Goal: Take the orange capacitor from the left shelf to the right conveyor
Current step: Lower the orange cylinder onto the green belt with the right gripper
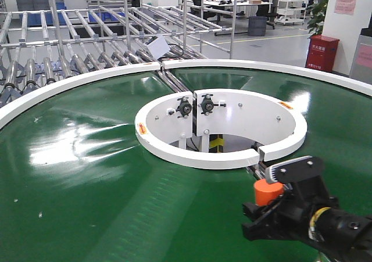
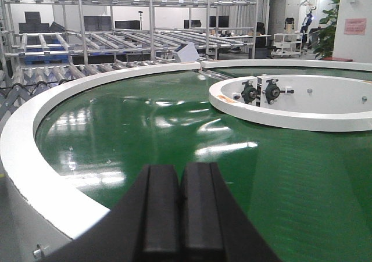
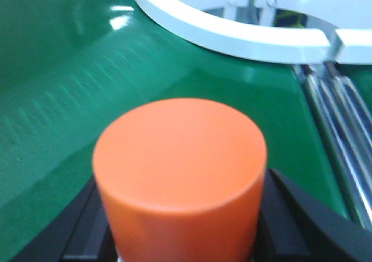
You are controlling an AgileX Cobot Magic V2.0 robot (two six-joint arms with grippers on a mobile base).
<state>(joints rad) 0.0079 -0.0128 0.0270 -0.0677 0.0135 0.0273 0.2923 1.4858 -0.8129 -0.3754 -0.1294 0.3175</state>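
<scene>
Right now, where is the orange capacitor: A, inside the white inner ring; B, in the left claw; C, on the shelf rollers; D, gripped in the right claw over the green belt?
D: the orange capacitor sits in the right claw over the green belt; the left claw is shut, empty.

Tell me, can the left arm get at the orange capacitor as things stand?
Probably not. The right gripper is shut on the orange capacitor over the green belt, covering its sides, and the left gripper sits shut near the white outer rim.

Red cabinet (image 1: 321, 53) beside white pillar (image 1: 349, 38); potted plant (image 1: 318, 9) behind; pink notice (image 1: 344, 5) on pillar.
</scene>
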